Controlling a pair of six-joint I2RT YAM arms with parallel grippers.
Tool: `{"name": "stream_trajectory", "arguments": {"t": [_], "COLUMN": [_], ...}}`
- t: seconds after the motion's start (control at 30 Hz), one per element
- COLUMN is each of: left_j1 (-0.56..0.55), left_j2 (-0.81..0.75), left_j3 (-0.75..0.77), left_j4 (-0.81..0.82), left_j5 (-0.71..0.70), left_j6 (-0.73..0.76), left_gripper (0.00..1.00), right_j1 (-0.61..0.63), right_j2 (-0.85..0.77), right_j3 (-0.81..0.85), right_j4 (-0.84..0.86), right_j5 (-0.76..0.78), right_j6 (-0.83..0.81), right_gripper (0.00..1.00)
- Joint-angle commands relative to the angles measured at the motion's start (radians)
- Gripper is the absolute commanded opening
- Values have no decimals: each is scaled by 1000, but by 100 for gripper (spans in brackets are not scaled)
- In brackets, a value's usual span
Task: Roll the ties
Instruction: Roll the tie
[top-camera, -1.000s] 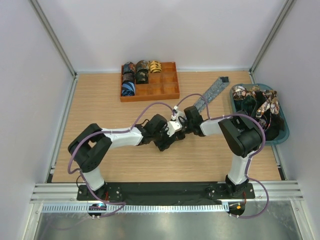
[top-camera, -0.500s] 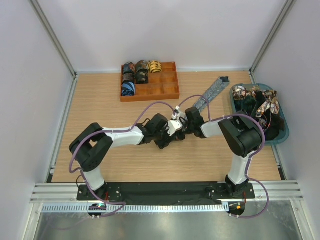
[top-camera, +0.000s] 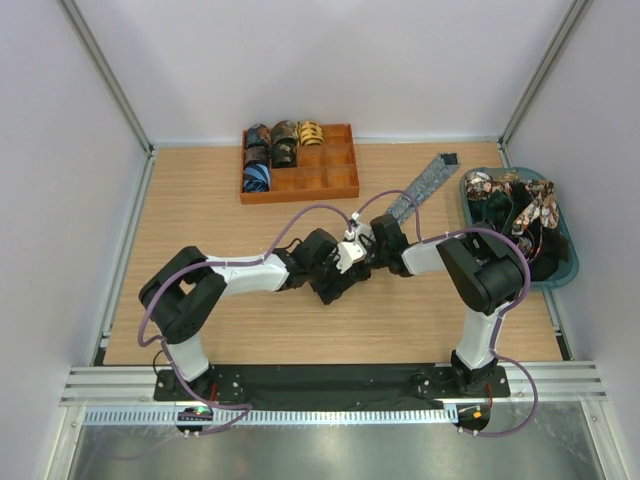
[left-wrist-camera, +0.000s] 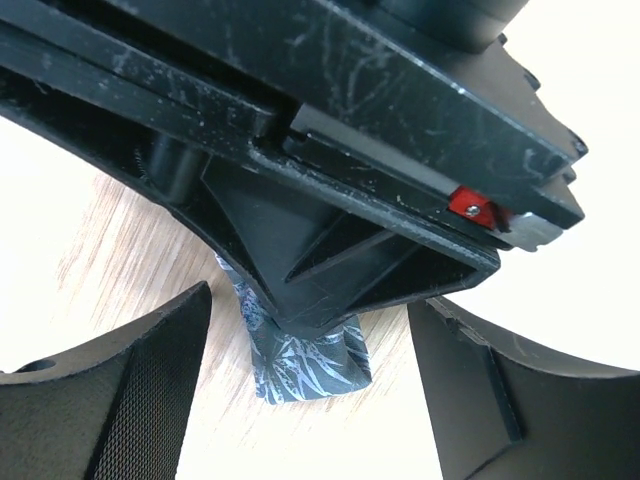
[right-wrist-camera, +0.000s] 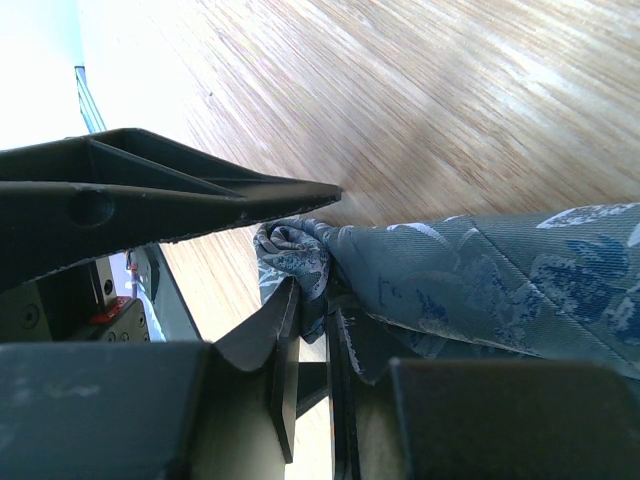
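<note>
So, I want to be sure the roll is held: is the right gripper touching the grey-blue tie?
Touching. The right wrist view shows the right gripper clamped on the grey-blue tie, its rolled end pinched between the fingers.

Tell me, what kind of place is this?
Probably a robot lab's practice booth: white panels wall in a wooden table, two robot arms are bolted at its edge, and a tray holds rolled ties.

Tie (top-camera: 425, 183) just left of bin (top-camera: 571, 262) — tray (top-camera: 335, 170) behind, further left.
</note>
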Motion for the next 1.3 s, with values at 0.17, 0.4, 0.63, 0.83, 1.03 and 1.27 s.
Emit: {"name": "stream_trajectory", "arguments": {"t": [0.17,0.4,0.63,0.83,1.03,1.27], "left_j1": [2,0,0,2,0,0], "left_j2": [-6,14,17,20,36,60], "left_j3": [-25,-7,-9,-5,8,33], "left_j4": [-3,-29,-39,-52,-78,-116], "left_j5": [-86,-62,-42,4,-2,-2], "left_j6": [0,7,10,9,6,9], "left_gripper": [81,67,51,45,36,28], "right_j1": [7,6,7,7,4,-5], "right_j2": [-63,-124,-60,2,-23,-84], "right_j3": [0,28,17,31,37,63], "right_j4": [-145,-240,-196,-185,-194,-205], "right_j5": [112,138,125,131,137,93], "right_j6": [-36,-75,-55,-61,-53,-27], "right_gripper": [2,3,2,8,27,26]}}
